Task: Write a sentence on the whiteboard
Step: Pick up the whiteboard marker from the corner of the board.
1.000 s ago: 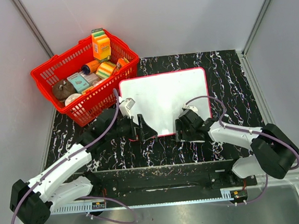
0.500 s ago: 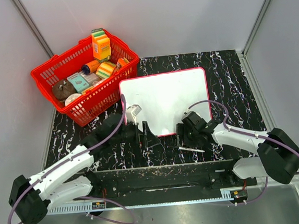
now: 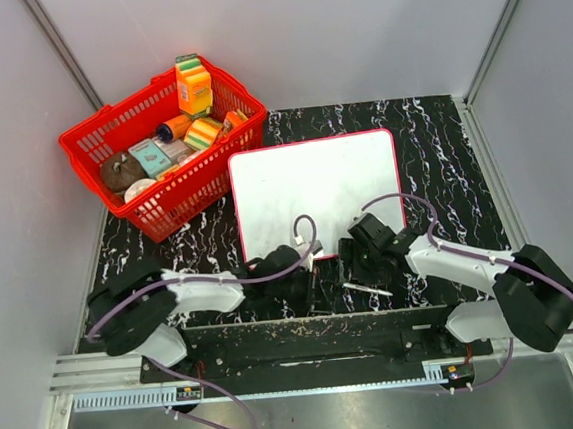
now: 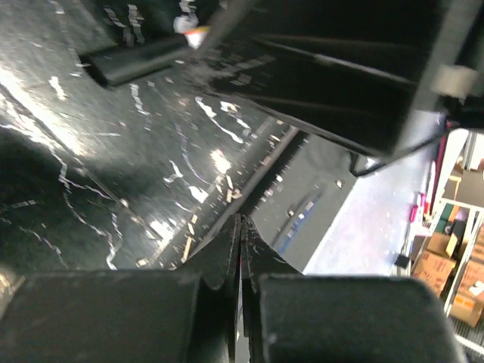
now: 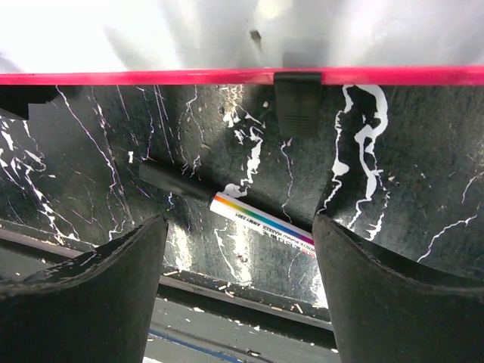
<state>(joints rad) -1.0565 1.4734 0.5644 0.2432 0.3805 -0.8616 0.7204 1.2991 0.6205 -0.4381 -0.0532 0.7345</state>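
- Toward the back of the black marbled surface (image 3: 440, 131) lies the whiteboard (image 3: 315, 192). It is flat, white-faced and framed in red-pink, with its left side just beside a red basket (image 3: 180, 199) of boxes and packets.
- At the board's near edge, right of centre, the right jaws are spread wide and tipped down at the surface. In the wrist view the two fingers (image 5: 98, 295) stand well apart, gripping nothing.
- Below that gap a marker (image 5: 257, 218) lies loose and slanted on the surface. Its black end is to the left and its rainbow-striped white barrel to the right, near the frame but not touching it.
- A small black block (image 5: 295, 113) sits against the frame's near side.
- Just left of there, the left jaws are pressed together and hold nothing. They hang low over the surface, just short of the board's near edge.
- The left arm (image 3: 203, 292) is folded low along the front, and the right arm (image 3: 472, 264) reaches in from the right.
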